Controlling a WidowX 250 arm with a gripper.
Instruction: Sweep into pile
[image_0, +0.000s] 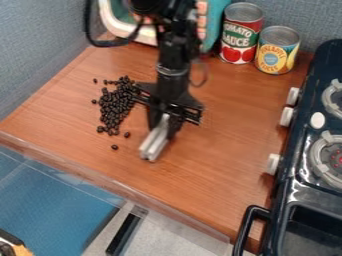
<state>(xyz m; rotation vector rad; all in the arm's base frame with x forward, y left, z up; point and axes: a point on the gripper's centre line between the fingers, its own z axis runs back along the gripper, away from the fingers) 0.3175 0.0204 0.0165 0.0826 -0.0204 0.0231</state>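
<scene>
Over the wooden counter (220, 150), I am holding the gripper (165, 127) low, clasping a pale grey bar-like tool (153, 142) that is slanting toward the counter's front edge. Dark beans (115, 106) are lying just left of it in a loose, long patch, a few straying. Two cans (259, 47) are standing behind; the stove (294, 172) is flanking the right.

Wooden counter (224, 132) with black beans (117, 106), two cans (241, 37)
</scene>
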